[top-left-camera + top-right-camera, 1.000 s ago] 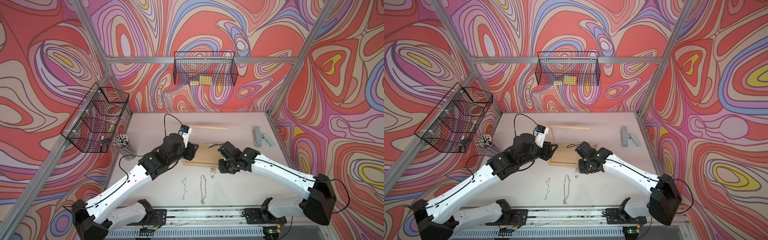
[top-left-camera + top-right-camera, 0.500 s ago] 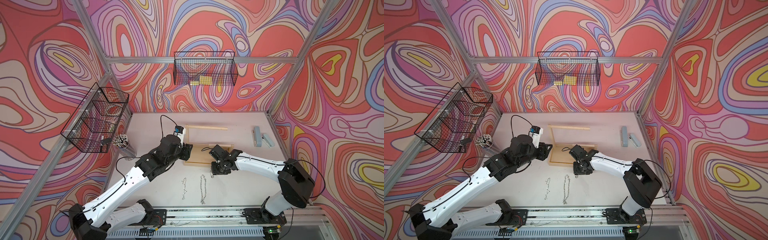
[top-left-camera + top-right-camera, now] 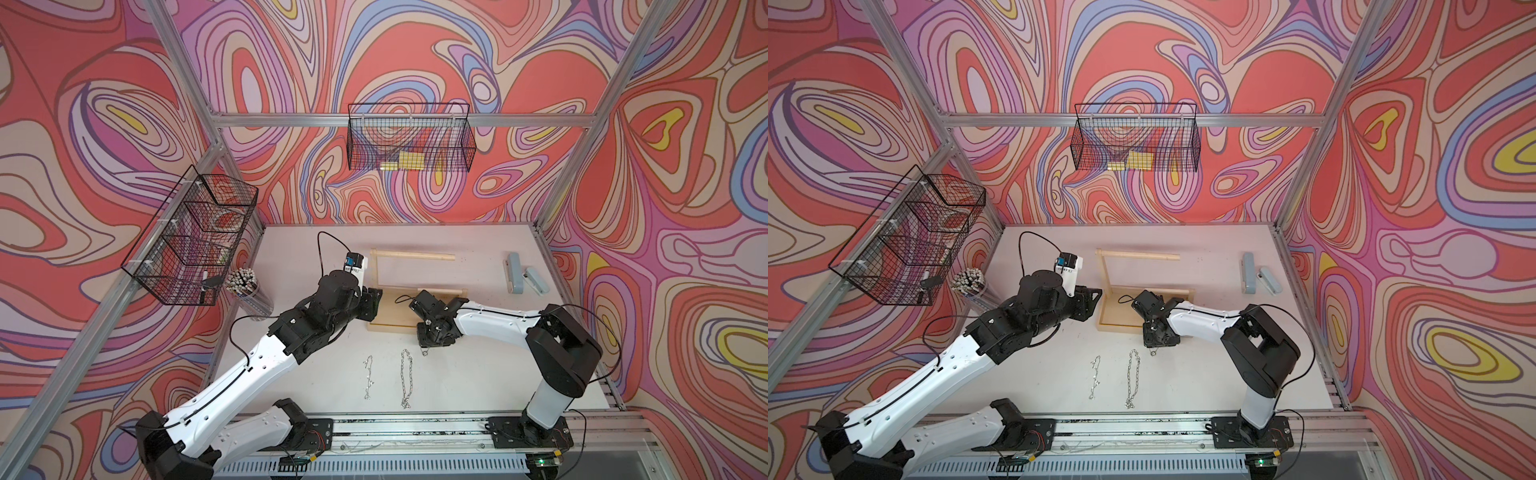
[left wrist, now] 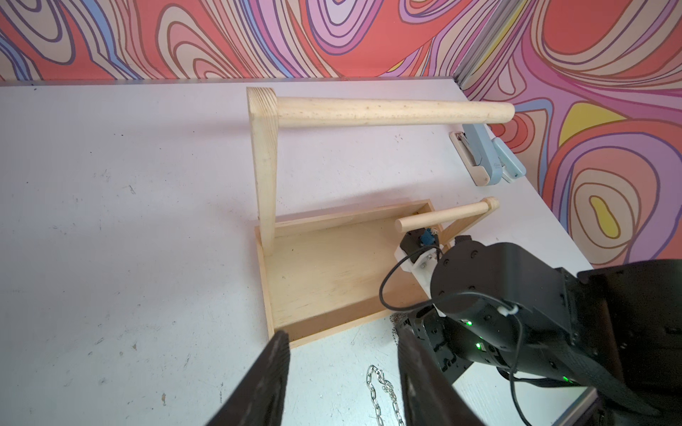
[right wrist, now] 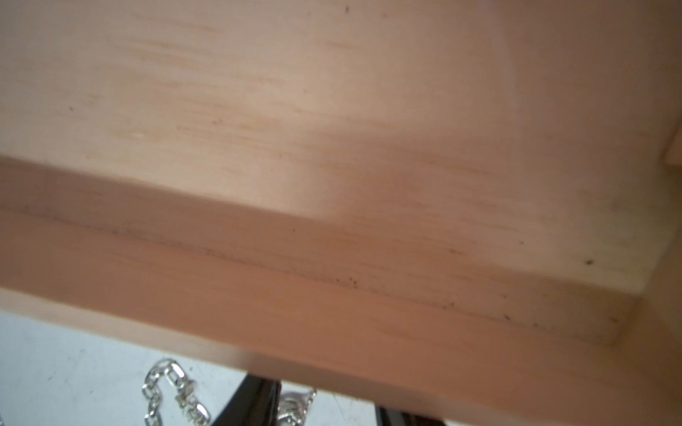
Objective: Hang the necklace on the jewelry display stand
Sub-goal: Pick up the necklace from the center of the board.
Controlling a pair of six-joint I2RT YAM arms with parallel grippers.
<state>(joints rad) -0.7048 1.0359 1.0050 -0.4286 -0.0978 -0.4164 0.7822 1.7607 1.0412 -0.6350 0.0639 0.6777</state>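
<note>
The pale wooden jewelry display stand stands mid-table, with its tray base and two dowels. A fine silver necklace lies bunched on the table just in front of the tray. My right gripper points down over it, open, and the necklace sits beside one finger. A chunky chain and a thin necklace lie stretched out nearer the front. My left gripper is open and empty by the tray's left front corner.
Pale blue staplers lie at the back right. A cup of pencils stands at the left edge. One black wire basket hangs on the left wall and one on the back wall.
My right arm has folded its elbow in, and its gripper has moved left and down to the table in front of the tray. The left arm barely shifted.
</note>
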